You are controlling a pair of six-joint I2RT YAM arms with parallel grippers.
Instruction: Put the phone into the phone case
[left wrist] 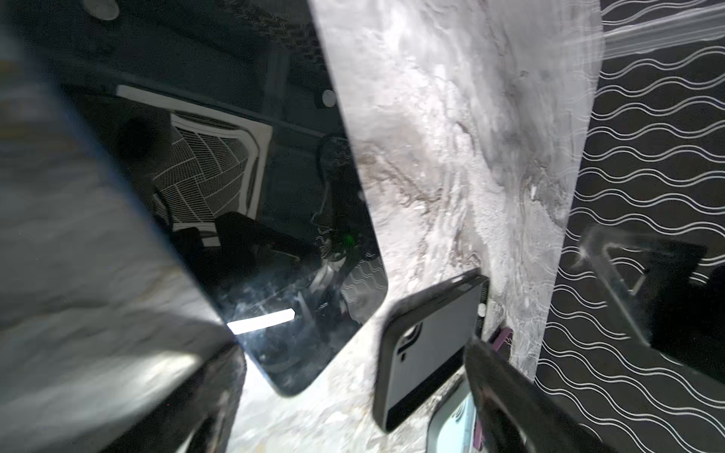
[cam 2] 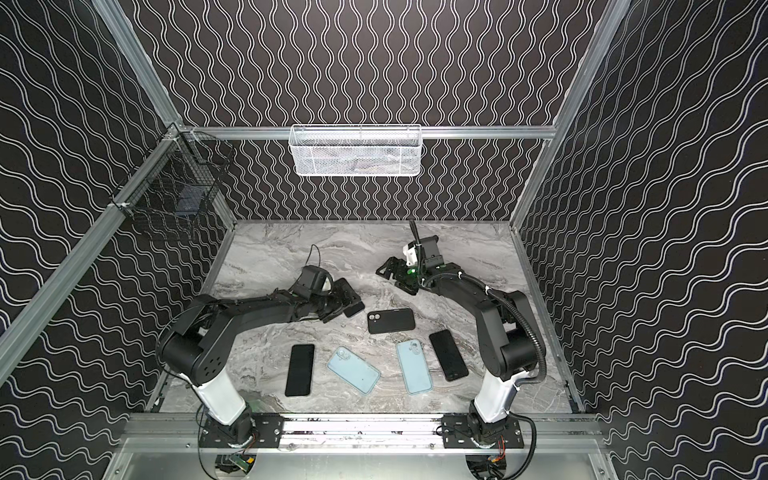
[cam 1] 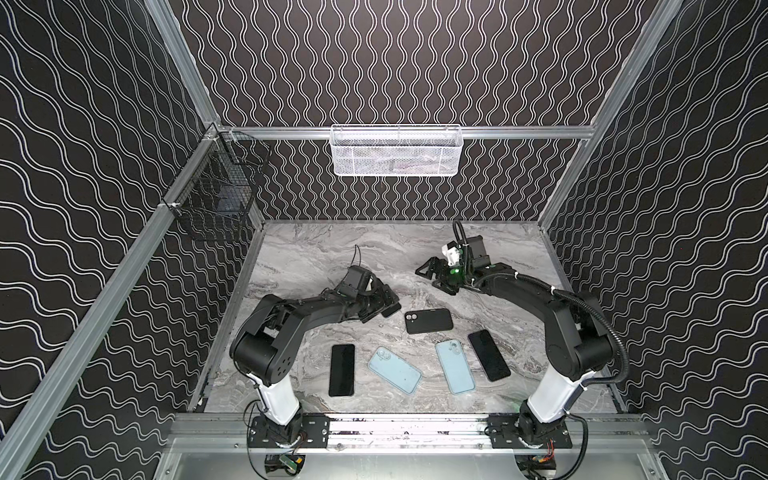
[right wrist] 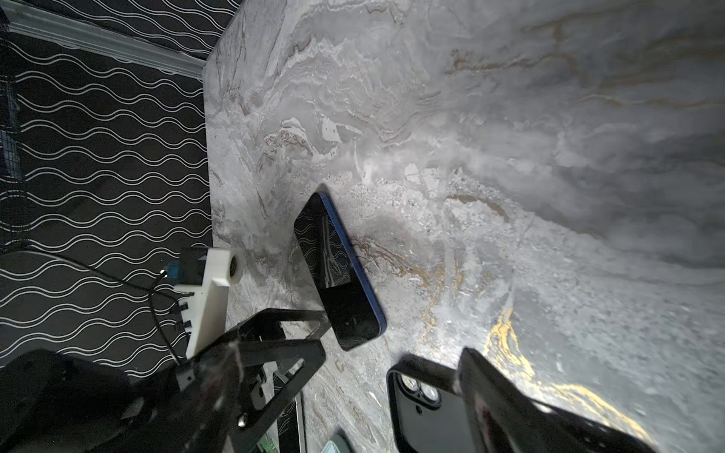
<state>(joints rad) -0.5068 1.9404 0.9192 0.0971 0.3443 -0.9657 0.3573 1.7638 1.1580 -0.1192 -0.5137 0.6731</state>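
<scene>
Left gripper (cam 1: 387, 306) hovers, jaws spread, over the dark phone (right wrist: 337, 270), which lies mid-frame on the marble surface (cam 1: 316, 257), just left of the black case (cam 1: 429, 321). Right gripper (cam 1: 426, 277) waits above, jaws spread and empty. The glass slab looks rigid and slick (likely chip-prone), so the long edges are the place to pinch.

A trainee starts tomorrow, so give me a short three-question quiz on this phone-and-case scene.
1. True or false: the black case lies flat on the table.
2. How many light-blue cases lie on it?
3. Fill in: the left pincer and the right pincer both stand ____.
Key: 1 true; 2 two; 3 open.
</scene>
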